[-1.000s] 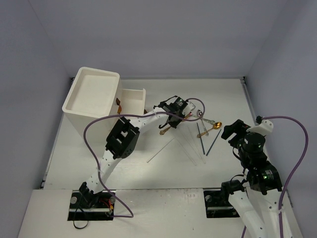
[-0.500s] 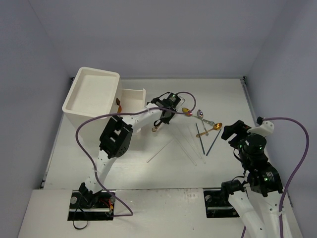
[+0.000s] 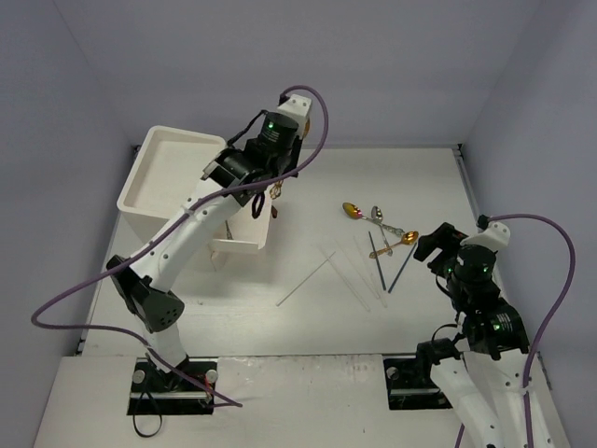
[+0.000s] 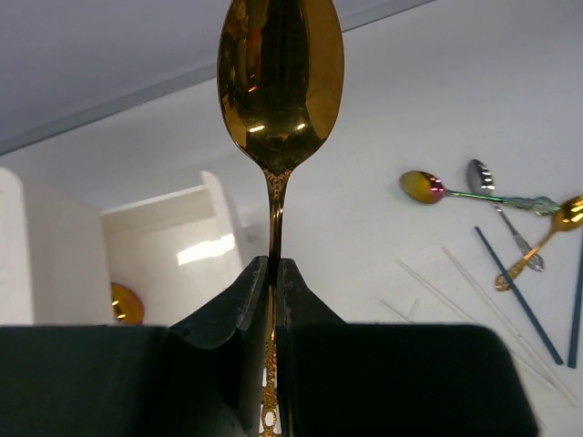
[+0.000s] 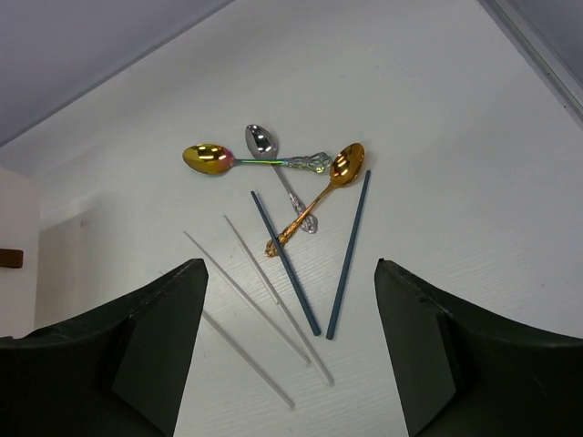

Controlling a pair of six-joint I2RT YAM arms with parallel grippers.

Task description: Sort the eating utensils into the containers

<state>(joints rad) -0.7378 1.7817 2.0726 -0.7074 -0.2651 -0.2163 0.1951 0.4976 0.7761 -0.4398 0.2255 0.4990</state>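
Left gripper [image 4: 271,273] clamps one gold spoon [image 4: 281,82]; right gripper [image 5: 290,273] stands open. On the table [image 5: 455,109]: three spoons [image 5: 262,139], two blue chopsticks [image 5: 284,264].

place: a robot lab, a small test booth | walls: plain pale walls [image 3: 373,65] box in one white bench [image 3: 308,322] | robots: left arm [image 3: 187,233] and right arm [image 3: 490,327] bolted at its near edge | wires: purple cables [image 3: 325,117] hang in loose loops

top: overhead, far | wrists: close, looking forward | shared: loose spoons [image 5: 348,162]
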